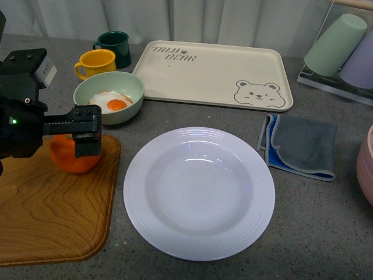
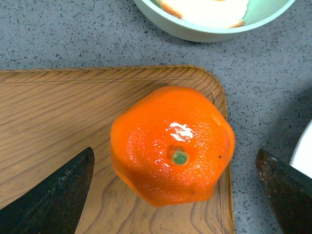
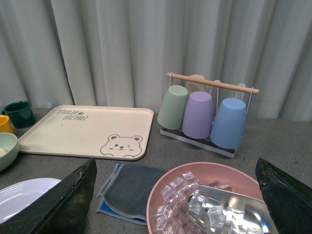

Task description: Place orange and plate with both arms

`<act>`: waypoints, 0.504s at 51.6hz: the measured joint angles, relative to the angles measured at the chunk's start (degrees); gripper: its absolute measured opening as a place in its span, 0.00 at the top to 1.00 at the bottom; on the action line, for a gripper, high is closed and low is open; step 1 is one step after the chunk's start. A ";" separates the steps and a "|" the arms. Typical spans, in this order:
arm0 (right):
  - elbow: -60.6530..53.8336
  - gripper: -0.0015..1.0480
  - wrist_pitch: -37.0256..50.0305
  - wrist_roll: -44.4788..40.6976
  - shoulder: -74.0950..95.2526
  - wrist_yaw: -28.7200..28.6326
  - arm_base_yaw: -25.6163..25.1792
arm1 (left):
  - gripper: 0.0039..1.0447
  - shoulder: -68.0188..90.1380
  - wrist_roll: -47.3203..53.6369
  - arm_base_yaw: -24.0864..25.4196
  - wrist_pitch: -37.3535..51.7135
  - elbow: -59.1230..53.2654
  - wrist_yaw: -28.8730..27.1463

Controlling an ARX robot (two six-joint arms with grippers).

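The orange [image 1: 71, 161] sits at the far right corner of a wooden tray [image 1: 52, 216]. In the left wrist view the orange [image 2: 161, 122] shows its green stem dot. My left gripper [image 1: 87, 133] is open and hangs right over the orange, with one finger [image 2: 53, 195] on each side of it and not touching it. The white ribbed plate [image 1: 198, 192] lies empty at the table's middle, right of the wooden tray. My right gripper [image 3: 175, 163] is open and empty above the table's right side. It does not show in the front view. The plate's edge [image 3: 24, 195] shows in the right wrist view.
A pale green bowl [image 1: 131, 87] with a fried egg stands behind the wooden tray, with a yellow mug [image 1: 96, 63] and a green mug [image 1: 115, 46] further back. A cream bear tray [image 1: 213, 73], a grey cloth [image 1: 303, 146], a cup rack [image 3: 204, 114] and a pink bowl of ice [image 3: 168, 195] lie to the right.
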 joint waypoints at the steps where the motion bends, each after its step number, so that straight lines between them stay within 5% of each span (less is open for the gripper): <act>1: 0.00 0.09 0.00 0.00 0.00 0.00 0.00 | 0.06 0.35 -0.11 0.00 -0.24 0.31 -0.07; 8: 0.00 0.09 0.00 0.02 0.00 0.00 0.00 | 0.08 1.92 -0.61 0.02 -1.05 1.51 -0.13; 18: 0.00 0.09 0.00 0.02 0.00 0.00 0.00 | 0.42 1.99 -1.88 0.00 -1.29 1.66 -0.26; 26: 0.00 0.09 0.00 0.02 0.00 -0.02 0.00 | 0.53 0.39 -2.40 -0.70 -1.29 1.51 0.13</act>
